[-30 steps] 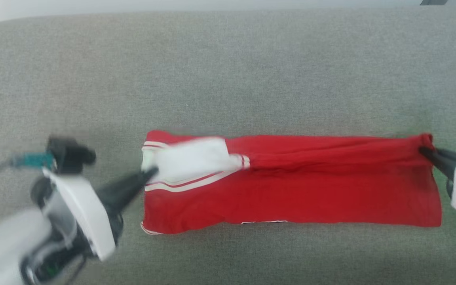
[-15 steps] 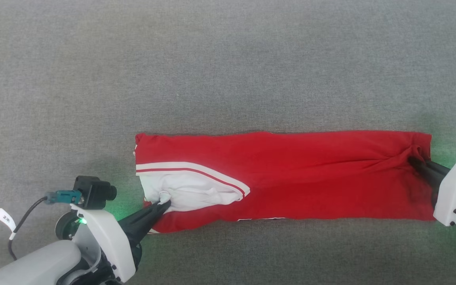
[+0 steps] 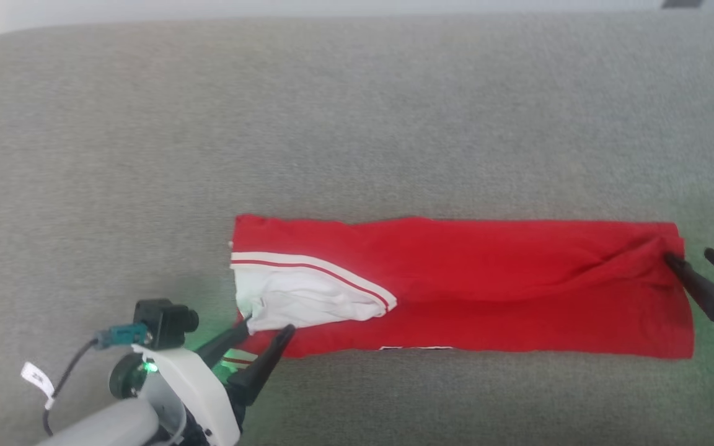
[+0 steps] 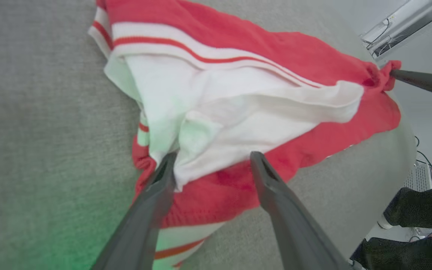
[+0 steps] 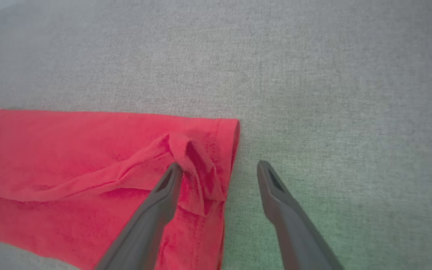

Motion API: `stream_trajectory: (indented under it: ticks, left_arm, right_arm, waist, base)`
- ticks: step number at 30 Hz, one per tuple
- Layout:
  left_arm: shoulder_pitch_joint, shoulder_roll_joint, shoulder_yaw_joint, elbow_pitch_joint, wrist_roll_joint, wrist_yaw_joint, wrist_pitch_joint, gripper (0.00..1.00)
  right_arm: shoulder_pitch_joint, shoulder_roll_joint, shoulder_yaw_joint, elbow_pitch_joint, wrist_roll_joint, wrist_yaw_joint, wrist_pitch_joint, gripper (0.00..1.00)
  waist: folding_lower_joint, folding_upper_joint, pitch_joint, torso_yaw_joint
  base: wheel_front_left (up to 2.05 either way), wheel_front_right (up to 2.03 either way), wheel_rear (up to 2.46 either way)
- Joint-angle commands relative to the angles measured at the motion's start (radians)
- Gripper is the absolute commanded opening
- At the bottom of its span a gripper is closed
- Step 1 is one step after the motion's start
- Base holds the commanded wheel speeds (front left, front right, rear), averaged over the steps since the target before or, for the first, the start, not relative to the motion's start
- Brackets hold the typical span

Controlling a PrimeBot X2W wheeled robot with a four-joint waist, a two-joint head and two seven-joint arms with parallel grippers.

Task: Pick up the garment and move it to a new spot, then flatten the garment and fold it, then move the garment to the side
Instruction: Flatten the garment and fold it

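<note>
The garment [image 3: 487,291], a red shirt with a white sleeve [image 3: 307,297] and white-and-red striped trim, lies folded into a long band on the grey cloth surface. My left gripper [image 3: 267,328] stands open at the garment's near left corner, its fingers straddling the sleeve's edge [image 4: 216,150] without pinching it. At the right end my right gripper [image 3: 691,259] is open too; one finger [image 5: 163,195] rests on a raised red crease [image 5: 189,150], the other lies off the hem on bare cloth. The garment [image 5: 69,161] lies free of both.
The grey fabric surface [image 3: 357,124] stretches wide behind the garment, with its far edge along the top of the head view. In the left wrist view, cables and equipment [image 4: 422,176] show past the surface's edge at the right.
Both grippers have opened and let go of the garment: the left released the white sleeve, the right the red end. The fabric has settled but is still creased. The camera has shifted slightly.
</note>
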Motion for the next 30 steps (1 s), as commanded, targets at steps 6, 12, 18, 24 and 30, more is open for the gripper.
stream_trajectory:
  ticks: [6, 12, 18, 24, 30]
  left_arm:
    - [0.099, -0.055, 0.139, -0.007, 0.049, 0.021, -0.007, 1.0]
    - [0.248, -0.135, 0.392, -0.028, 0.193, 0.006, -0.008, 1.0]
    - [0.361, -0.24, 0.615, 0.016, 0.382, -0.033, -0.008, 1.0]
    - [0.429, -0.363, 0.807, 0.059, 0.579, -0.087, -0.008, 1.0]
    - [0.455, -0.439, 0.946, 0.034, 0.834, -0.113, -0.008, 1.0]
  right_arm:
    - [0.069, 0.029, -0.064, 0.036, 0.055, -0.002, 0.074, 1.0]
    - [0.094, 0.063, -0.115, 0.125, 0.05, -0.001, 0.131, 1.0]
    - [0.072, 0.104, -0.119, 0.184, 0.025, -0.001, 0.186, 1.0]
    - [0.043, 0.133, -0.107, 0.211, -0.018, -0.001, 0.215, 1.0]
    - [0.027, 0.156, -0.112, 0.224, -0.043, -0.001, 0.229, 1.0]
  waist:
    - [0.0, -0.0001, -0.056, 0.067]
    - [0.0, -0.0001, -0.077, 0.13]
    - [0.0, -0.0001, -0.085, 0.167]
    - [0.0, -0.0001, -0.086, 0.176]
    - [0.0, -0.0001, -0.085, 0.178]
  base:
    - [0.0, 0.0, 0.0]
    - [0.0, 0.0, 0.0]
    - [0.0, 0.0, 0.0]
    - [0.0, 0.0, 0.0]
    - [0.0, 0.0, 0.0]
